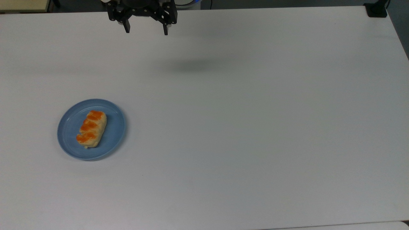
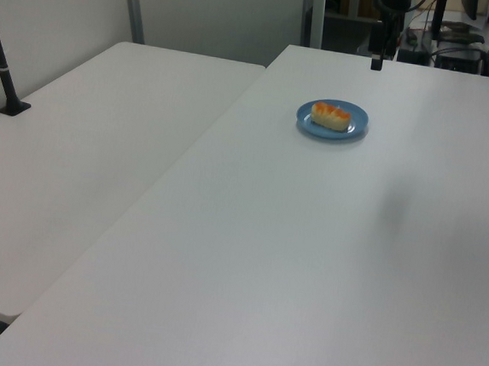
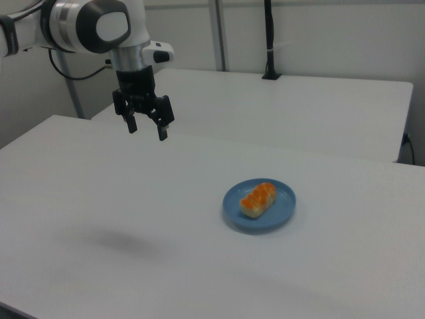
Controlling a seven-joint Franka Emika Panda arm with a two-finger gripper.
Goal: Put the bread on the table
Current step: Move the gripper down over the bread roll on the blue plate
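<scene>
While glossy-patched oblong bread point(image 1: 91, 128) rests on round plate point(image 1: 72, 124) — fingers point(image 1: 127, 27) spread, aloft

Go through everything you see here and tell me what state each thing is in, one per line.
gripper: open, empty, raised above the table, apart from the plate.
bread: lying on the blue plate, untouched, not yet on the table.
blue plate: flat on the table, holding the bread.
table: bare apart from the plate.
</scene>
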